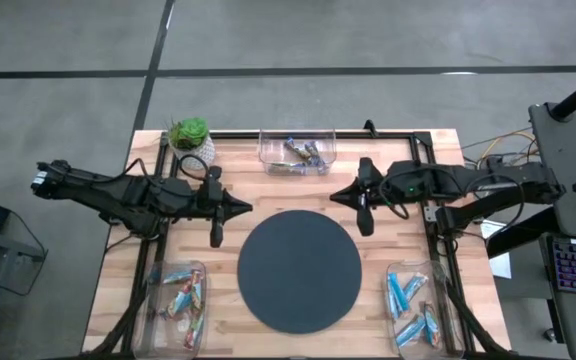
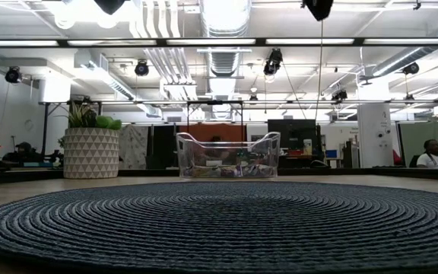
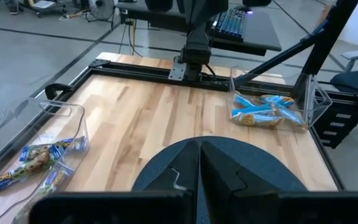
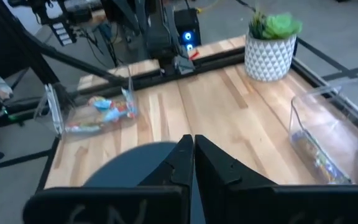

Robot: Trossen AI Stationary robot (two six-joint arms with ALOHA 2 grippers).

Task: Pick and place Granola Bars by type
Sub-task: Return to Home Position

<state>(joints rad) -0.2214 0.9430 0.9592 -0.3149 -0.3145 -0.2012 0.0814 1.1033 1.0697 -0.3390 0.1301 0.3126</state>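
Mat (image 1: 299,270): lying in the middle of the tabletop (image 1: 238,165), between the two front bins.
Left gripper (image 1: 240,208): hanging just off the mat's back-left edge, its jaws clenching on nothing (the fingertips are meeting in the left wrist view).
Right gripper (image 1: 336,195): hovering just off the mat's back-right edge, pointing toward the left one, its jaws likewise pressing together and empty.
Blue bars (image 1: 408,300): lying heaped in the right bin (image 1: 438,275), at the front right corner.
Red bars (image 1: 181,297): lying jumbled in the left bin (image 1: 158,275), at the front left corner.
Dark bars (image 1: 301,152): resting in the back bin (image 1: 268,140), at the far edge.
Plant (image 1: 189,135): standing upright near the back bin, on its left.
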